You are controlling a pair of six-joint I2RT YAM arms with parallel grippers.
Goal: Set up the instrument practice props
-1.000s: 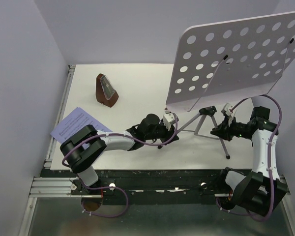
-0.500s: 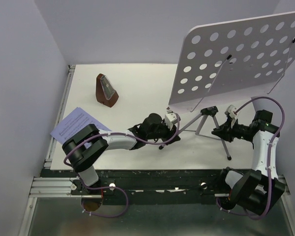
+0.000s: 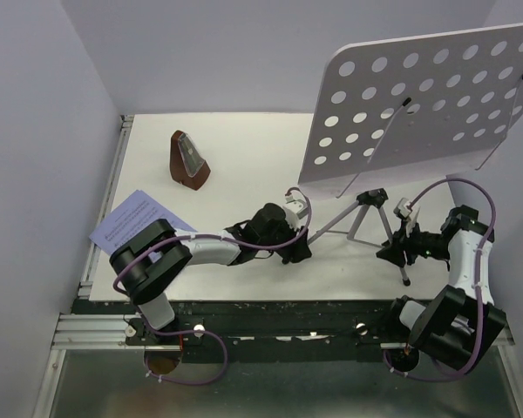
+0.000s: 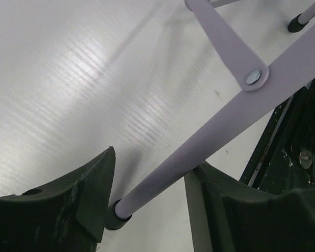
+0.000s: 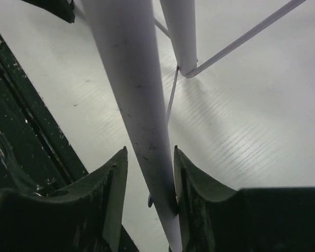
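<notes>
- Straddling one tripod leg [image 4: 199, 144], the left gripper [image 4: 151, 158] is seen wide-jawed only from its wrist.
- A second leg [image 5: 136, 94] sits loosely between right gripper [image 5: 149, 150] jaws.

**Robotics laboratory test cell.** A white ribbed-plastic tabletop [image 3: 244, 148] is boxed in on three sides by plain pale grey-lilac walls [image 3: 35, 131]. Along its near edge run a silver aluminium extrusion rail [image 3: 87, 331] and a black mounting plate [image 3: 288, 312]. Two black-and-white jointed robot arms, left [image 3: 205, 251] and right [image 3: 465, 261], are bolted there, with loose purple cables [image 3: 438, 183] looping from them. A pale lilac perforated music stand [image 3: 418, 96] and a small brown pyramid-shaped metronome [image 3: 189, 161] stand on the tabletop as staged props.
</notes>
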